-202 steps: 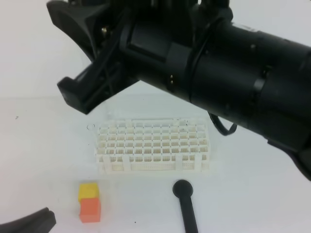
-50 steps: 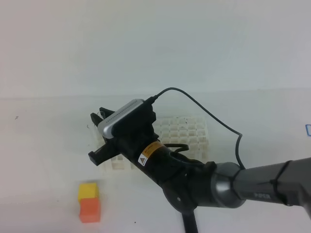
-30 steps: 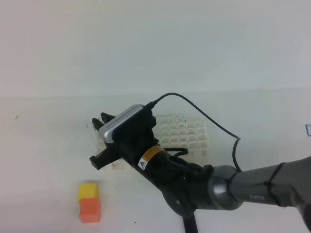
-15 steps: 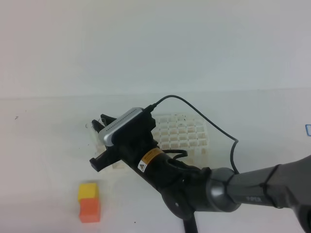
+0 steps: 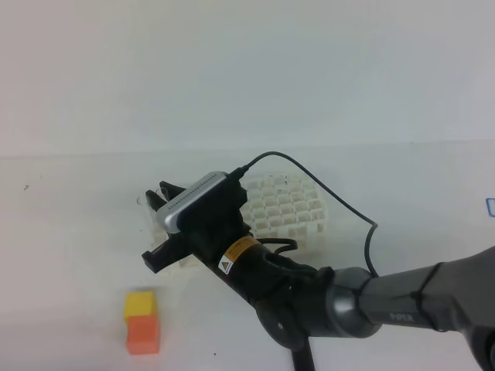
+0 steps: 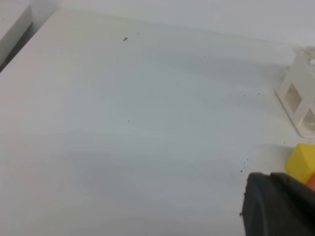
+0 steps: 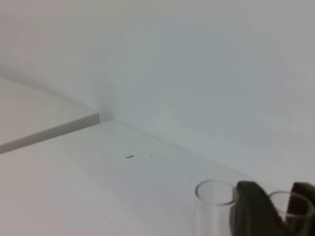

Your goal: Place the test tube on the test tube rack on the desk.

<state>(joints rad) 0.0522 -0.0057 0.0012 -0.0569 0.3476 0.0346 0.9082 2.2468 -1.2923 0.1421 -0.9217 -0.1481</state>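
My right gripper [image 5: 161, 195] reaches across to the left end of the white lattice test tube rack [image 5: 290, 212] on the white desk [image 5: 62, 255]. In the right wrist view its dark fingers [image 7: 251, 209] stand on either side of a clear test tube [image 7: 291, 204], and the gripper looks shut on it. A second clear tube [image 7: 214, 191] stands just to its left. The rack sits skewed, and my arm hides its left half. Only a dark part of my left gripper [image 6: 275, 206] shows, low in the left wrist view, near a corner of the rack [image 6: 300, 98].
A yellow-and-orange block [image 5: 142, 322] stands on the desk in front of the rack's left end; it also shows in the left wrist view [image 6: 302, 164]. A black post [image 5: 303, 359] rises at the bottom edge. A cable [image 5: 340, 201] loops over the rack.
My right gripper came down to the rack's left end and has stayed there. In the last half second the rack's right end swung toward the back.
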